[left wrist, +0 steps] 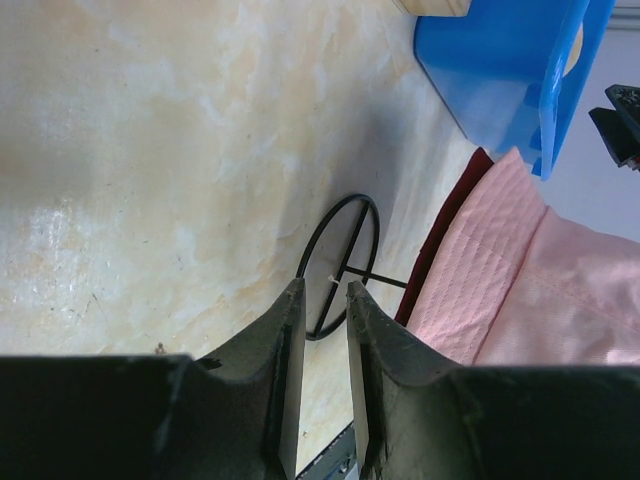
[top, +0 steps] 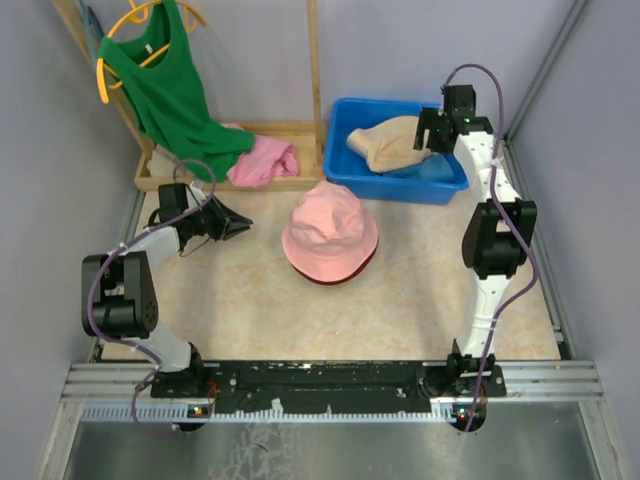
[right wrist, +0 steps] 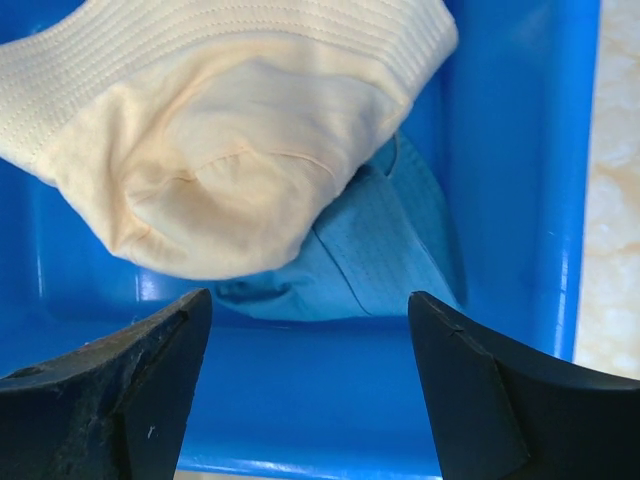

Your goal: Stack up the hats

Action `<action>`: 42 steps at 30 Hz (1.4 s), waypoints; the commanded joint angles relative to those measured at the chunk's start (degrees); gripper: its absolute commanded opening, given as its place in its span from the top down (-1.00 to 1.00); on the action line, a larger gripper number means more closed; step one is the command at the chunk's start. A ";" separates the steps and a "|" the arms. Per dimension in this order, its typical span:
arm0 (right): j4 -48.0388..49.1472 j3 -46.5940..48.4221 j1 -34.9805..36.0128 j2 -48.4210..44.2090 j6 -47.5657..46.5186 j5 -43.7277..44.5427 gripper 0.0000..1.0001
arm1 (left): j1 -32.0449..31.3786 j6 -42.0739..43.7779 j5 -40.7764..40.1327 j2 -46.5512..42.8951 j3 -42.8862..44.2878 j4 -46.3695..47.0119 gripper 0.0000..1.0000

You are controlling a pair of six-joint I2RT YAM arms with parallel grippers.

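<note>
the pink hat sits crown-up near the middle of the table. it lies on the dark red hat, of which only a thin crescent of brim shows along the near edge. the other 2 hats are in the blue bin at the far right of the table. the beige hat lies on its side with its crown toward the right wrist camera. it partly covers the blue hat, which lies crumpled on the bin floor beneath and beside it.

the right gripper hangs over the right part of the bin, its jaws spread wide with nothing between them. the beige crown and the blue hat show in the gap beyond the fingertips, and neither pad touches cloth as far as the wrist view shows.

the left gripper is low over the bare table to the left of the pink hat, pointing toward it and apart from it. its jaws stand narrow — a slim slit with only table showing through — and it holds nothing. just past its tips a thin black ring with crossed lines lies on the table, near the dark red brim.

at the far left a green sleeveless shirt hangs on a yellow hanger from a wooden rack. a bright pink cloth lies bunched on the rack's base, left of the bin.
</note>
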 commanded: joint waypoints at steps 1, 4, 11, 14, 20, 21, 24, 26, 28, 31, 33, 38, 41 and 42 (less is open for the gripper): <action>1.72 -0.67 -0.78 -3.61 -3.13 4.13 -0.60 | 0.38 0.26 1.28 -1.08 -0.38 1.92 0.43; 0.60 1.10 -0.85 -1.62 -3.44 4.18 -0.61 | 0.38 0.24 1.23 -1.41 -0.38 1.91 0.43; 0.73 1.28 -1.88 2.08 -3.54 2.74 -0.64 | 0.37 1.12 0.22 -2.58 0.41 0.25 0.43; 0.90 1.72 -2.70 3.70 -3.30 1.67 -0.65 | 0.38 1.29 -0.15 -2.92 0.36 -0.15 0.44; 0.29 4.30 -4.22 7.58 -3.05 -0.12 -0.67 | 0.43 1.18 -0.78 -3.23 0.64 -0.55 0.44; 0.33 4.19 -4.46 7.94 -2.95 -0.76 -0.68 | 0.44 1.18 -0.91 -3.38 0.67 -0.63 0.44; 0.53 3.78 -4.76 8.87 -2.67 -2.49 -0.72 | 0.36 0.90 -1.12 -3.46 0.80 -0.72 0.44; 0.87 2.95 -4.87 9.06 -2.22 -3.74 -0.69 | 0.36 0.74 -1.21 -3.42 0.83 -0.67 0.44; 1.39 1.44 -4.90 8.52 -1.84 -4.50 -0.51 | 0.36 0.48 -1.10 -3.39 0.76 -0.36 0.44; 2.38 -0.93 -4.90 6.65 -1.26 -4.80 0.18 | 0.38 -0.02 -0.80 -3.58 0.79 0.25 0.44; 2.94 -2.41 -4.94 5.35 -0.92 -4.66 0.51 | 0.38 -0.15 -0.46 -3.87 1.00 0.34 0.45; 3.80 -5.09 -4.97 1.03 0.06 -4.57 1.00 | 0.40 -0.13 0.70 -4.85 1.84 0.12 0.44; 4.36 -6.33 -4.98 -2.86 1.02 -5.08 1.00 | 0.41 -0.32 1.71 -5.65 2.86 -0.47 0.44; 4.41 -6.55 -4.94 -4.32 1.27 -5.28 1.00 | 0.31 -0.24 1.95 -5.86 3.55 -1.17 0.43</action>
